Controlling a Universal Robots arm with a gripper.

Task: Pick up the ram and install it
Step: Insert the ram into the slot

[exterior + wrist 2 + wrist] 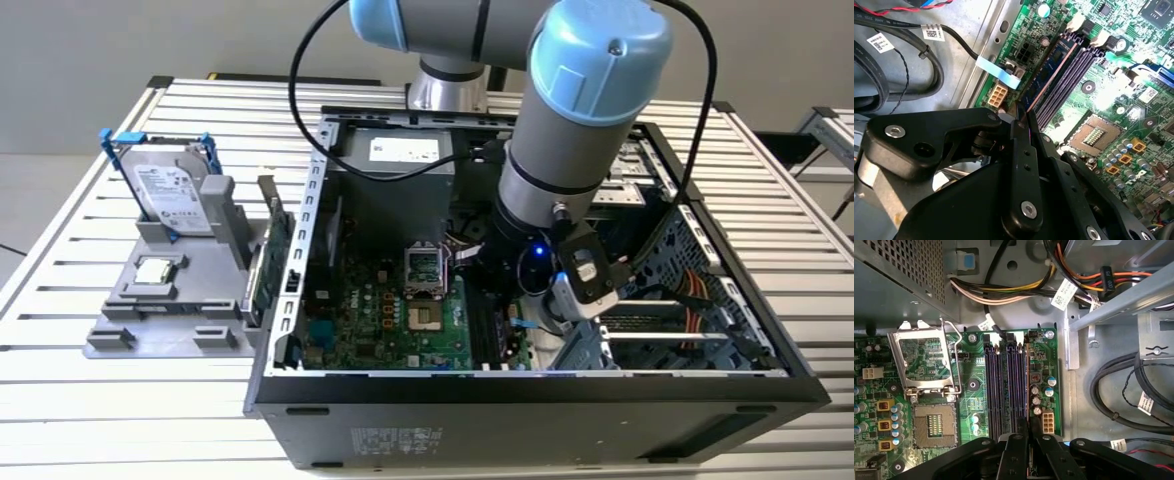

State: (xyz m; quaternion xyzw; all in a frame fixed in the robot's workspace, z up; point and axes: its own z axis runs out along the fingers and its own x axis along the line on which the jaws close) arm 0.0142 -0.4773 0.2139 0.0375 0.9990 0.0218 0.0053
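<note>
Currently, the arm (574, 130) is reaching down into the open computer case (534, 405), centre right of the exterior view.

- Gripper (1029, 434) (1022, 116): its fingers are pressing together on the thin end of the ram (1027, 380) (1051, 65), as seen in both wrist views.
- Ram: it is standing on edge along the outermost line of the memory slots (996, 390), nearest the motherboard (360, 320) edge and just beside a white power connector (1047, 422). Whether it is fully seated cannot be told.
- CPU socket (934, 427): it is lying beside the slots with its retention frame (924, 357) open.
- Hard drive (167, 190): it is standing upright in a blue bracket on a grey fixture (160, 310), left of the exterior view.
- Slatted table (80, 400): it is carrying everything.
</note>
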